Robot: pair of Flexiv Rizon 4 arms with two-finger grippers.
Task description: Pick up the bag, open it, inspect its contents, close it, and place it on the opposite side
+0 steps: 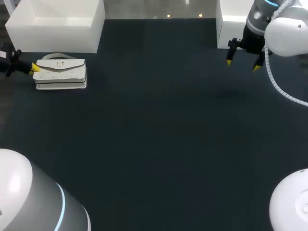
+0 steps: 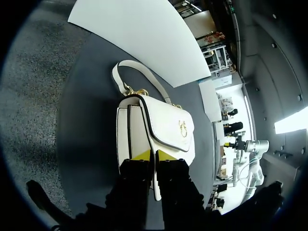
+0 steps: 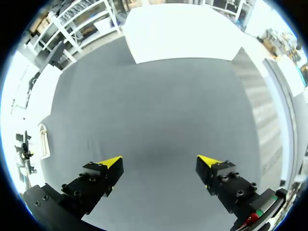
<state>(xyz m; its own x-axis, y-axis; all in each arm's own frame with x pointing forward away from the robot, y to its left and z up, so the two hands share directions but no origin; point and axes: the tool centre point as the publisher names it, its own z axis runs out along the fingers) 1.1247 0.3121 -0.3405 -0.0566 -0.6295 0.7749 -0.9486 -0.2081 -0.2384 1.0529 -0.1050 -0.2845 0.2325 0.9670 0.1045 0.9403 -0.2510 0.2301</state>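
Observation:
A white handbag (image 1: 61, 73) with a flap, a gold clasp and a short handle lies flat at the table's far left. My left gripper (image 1: 35, 69) is at the bag's left end. In the left wrist view the bag (image 2: 163, 125) lies just ahead of that gripper (image 2: 152, 155), whose yellow tips stand close together with the side edge of the bag's front panel pinched between them. My right gripper (image 1: 242, 65) hangs open above the far right of the table, nothing between its fingers. In the right wrist view this gripper (image 3: 160, 163) looks down on bare mat, with the bag (image 3: 42, 140) far off to the side.
A white box (image 1: 57, 21) stands at the back left, right behind the bag. Another white box (image 1: 231, 29) stands at the back right, beside my right arm. The dark mat (image 1: 159, 134) stretches between the two sides.

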